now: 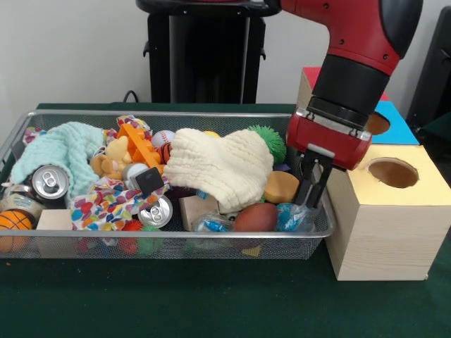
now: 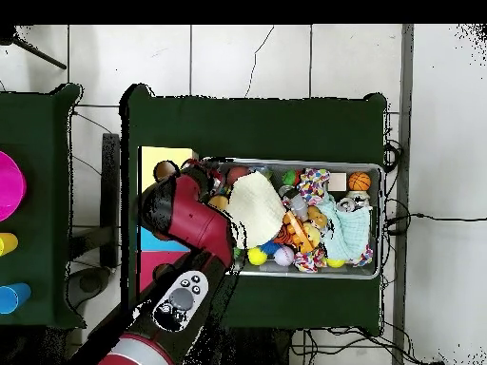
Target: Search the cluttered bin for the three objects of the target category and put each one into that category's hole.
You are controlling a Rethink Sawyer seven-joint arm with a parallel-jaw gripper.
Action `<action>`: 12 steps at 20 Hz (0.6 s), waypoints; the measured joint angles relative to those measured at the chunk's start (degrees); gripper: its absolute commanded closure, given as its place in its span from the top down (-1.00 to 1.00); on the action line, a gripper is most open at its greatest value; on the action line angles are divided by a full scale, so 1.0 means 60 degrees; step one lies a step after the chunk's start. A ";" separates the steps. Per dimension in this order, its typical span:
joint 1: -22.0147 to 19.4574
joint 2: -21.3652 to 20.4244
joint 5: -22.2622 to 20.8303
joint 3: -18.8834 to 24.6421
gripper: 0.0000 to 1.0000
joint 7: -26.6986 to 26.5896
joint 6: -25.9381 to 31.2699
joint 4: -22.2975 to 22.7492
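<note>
Well, starting at the left of the silver wire-mesh bin, a mint-green knitted cloth lies heaped over a silver drink can, with an orange mini basketball tucked in the corner; nobody has said which category is wanted, so I can't tell what the target is. A second can would be light, stiff and slippery, best pinched across its sides. In the middle, a cream knitted cloth would sag limply, so bunch a fold. To the right, a brown egg-shaped ball looks smooth and prone to roll. The red arm's black gripper hangs into the bin's right end, fingers narrowly apart and empty, just beside the pale wooden box with a round hole.
</note>
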 measured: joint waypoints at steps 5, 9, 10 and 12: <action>0.0151 -0.0126 -0.0003 -0.0189 -1.00 0.0000 0.0522 0.0058; 0.0279 -0.0390 -0.0013 -0.0319 -1.00 0.0000 0.0896 0.0222; 0.0307 -0.0449 -0.0016 -0.0346 -1.00 0.0000 0.0957 0.0256; 0.0377 -0.0559 -0.0021 -0.0430 -1.00 0.0000 0.1058 0.0320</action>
